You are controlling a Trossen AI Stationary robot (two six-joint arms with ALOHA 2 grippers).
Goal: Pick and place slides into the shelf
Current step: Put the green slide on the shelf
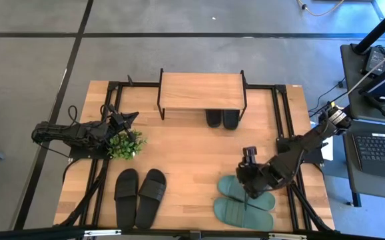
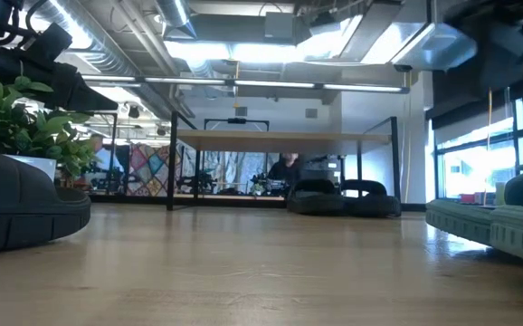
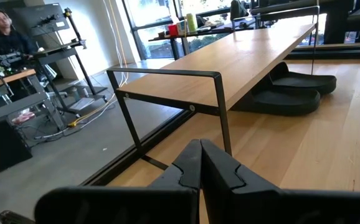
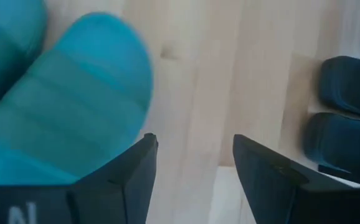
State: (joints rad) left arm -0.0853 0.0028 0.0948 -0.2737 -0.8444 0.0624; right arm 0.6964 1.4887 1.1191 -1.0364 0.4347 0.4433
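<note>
A low shelf (image 1: 202, 90) stands at the far side of the wooden table (image 1: 192, 157), one black pair of slides (image 1: 222, 119) tucked beneath it. The right gripper (image 1: 248, 175), fingers spread and empty, hovers over the green slides (image 1: 244, 201) near the front edge; another black pair (image 1: 140, 195) lies front-left. The left gripper (image 1: 130, 119), shut on nothing, waits beside a small plant (image 1: 126, 144).
</note>
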